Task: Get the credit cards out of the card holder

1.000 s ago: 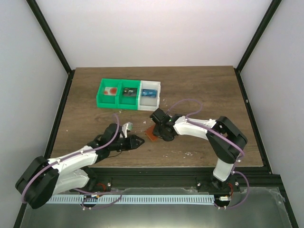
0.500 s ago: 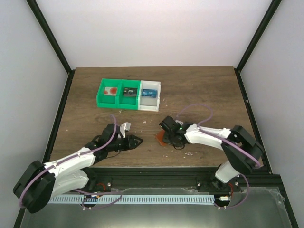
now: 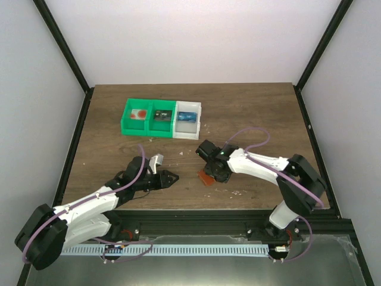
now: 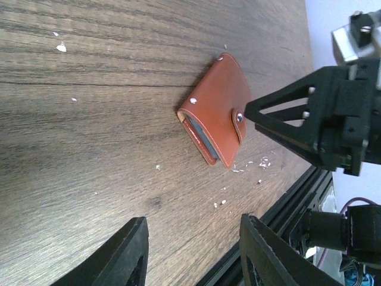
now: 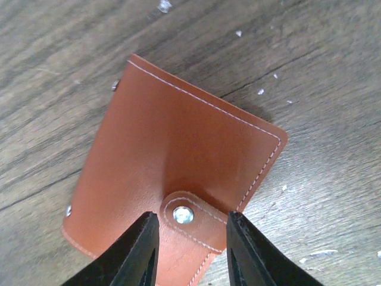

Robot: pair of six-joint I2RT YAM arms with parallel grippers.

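a: from above, where's the card holder (image 3: 205, 177)?
b: flat on the desk (image 3: 256, 113) near the front edge, between the arms, well apart from the green bin (image 3: 137, 132) and white bin (image 3: 186, 133). the right tool (image 3: 212, 173) is over it. the left tool (image 3: 172, 177) hovers just beside, likely to steady it.
a: left wrist view?
b: left tool (image 4: 196, 250) apart, empty. card holder (image 4: 217, 110) closed, snap tab (image 4: 238, 119) fastened. a grey-blue edge (image 4: 196, 134) shows inside. cards or lining, can't tell.
a: right wrist?
b: right tool (image 5: 187, 250) straddles the snap tab (image 5: 183, 213), one finger each side. pinching or not, i cannot tell. i'd judge it's there to pop the snap before any credit cards come out.
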